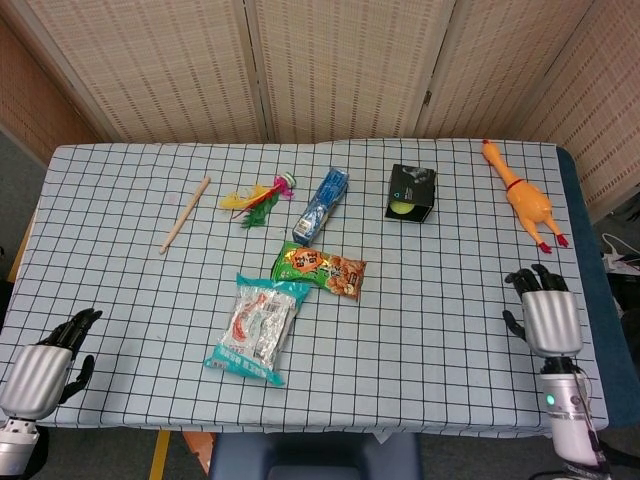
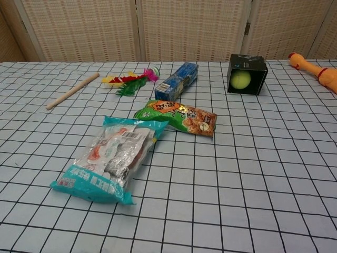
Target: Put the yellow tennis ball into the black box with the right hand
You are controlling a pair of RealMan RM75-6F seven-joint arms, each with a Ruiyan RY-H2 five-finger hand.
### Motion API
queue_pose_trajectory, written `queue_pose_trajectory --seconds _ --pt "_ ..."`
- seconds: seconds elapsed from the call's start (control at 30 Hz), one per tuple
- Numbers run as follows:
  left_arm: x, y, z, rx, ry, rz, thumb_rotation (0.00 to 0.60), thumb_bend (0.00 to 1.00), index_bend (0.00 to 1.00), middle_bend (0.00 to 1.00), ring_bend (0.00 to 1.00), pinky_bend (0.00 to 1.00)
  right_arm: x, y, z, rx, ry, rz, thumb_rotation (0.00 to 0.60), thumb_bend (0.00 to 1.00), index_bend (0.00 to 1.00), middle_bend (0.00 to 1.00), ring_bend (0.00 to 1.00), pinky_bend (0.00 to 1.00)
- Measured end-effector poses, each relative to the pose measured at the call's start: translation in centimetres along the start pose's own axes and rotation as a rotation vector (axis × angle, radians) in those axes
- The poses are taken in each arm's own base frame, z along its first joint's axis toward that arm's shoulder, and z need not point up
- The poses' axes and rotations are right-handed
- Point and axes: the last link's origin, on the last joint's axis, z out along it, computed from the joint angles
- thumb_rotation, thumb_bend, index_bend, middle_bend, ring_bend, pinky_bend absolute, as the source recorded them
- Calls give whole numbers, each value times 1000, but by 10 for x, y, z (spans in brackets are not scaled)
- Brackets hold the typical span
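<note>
The yellow tennis ball (image 1: 402,208) (image 2: 240,79) lies inside the black box (image 1: 412,190) (image 2: 247,73), which stands on its side at the back right of the table with its opening toward me. My right hand (image 1: 543,315) hangs near the table's front right edge, far from the box, fingers apart and holding nothing. At the front left corner my left hand (image 1: 42,369) is held well above the table, fingers loosely spread and empty. Neither hand shows in the chest view.
A rubber chicken (image 1: 522,204) lies at the back right. A blue carton (image 1: 321,205), a snack packet (image 1: 320,269), a silver-teal bag (image 1: 256,327), a feathered toy (image 1: 259,197) and a wooden stick (image 1: 186,213) are spread over the checked cloth (image 1: 420,330).
</note>
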Motion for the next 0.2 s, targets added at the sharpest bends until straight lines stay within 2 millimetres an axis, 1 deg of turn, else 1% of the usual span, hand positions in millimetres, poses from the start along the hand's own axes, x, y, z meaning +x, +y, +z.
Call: queue_pose_trajectory --seconds 0.1,0.2 --pt "1 0 0 3 -1 -5 600 548 129 126 236 617 -2 8 -11 -16 -48 -27 600 135 104 115 3 170" --pt "1 0 0 3 -3 -2 600 547 129 127 236 617 -5 14 -17 -32 -86 -45 600 135 74 103 0 164"
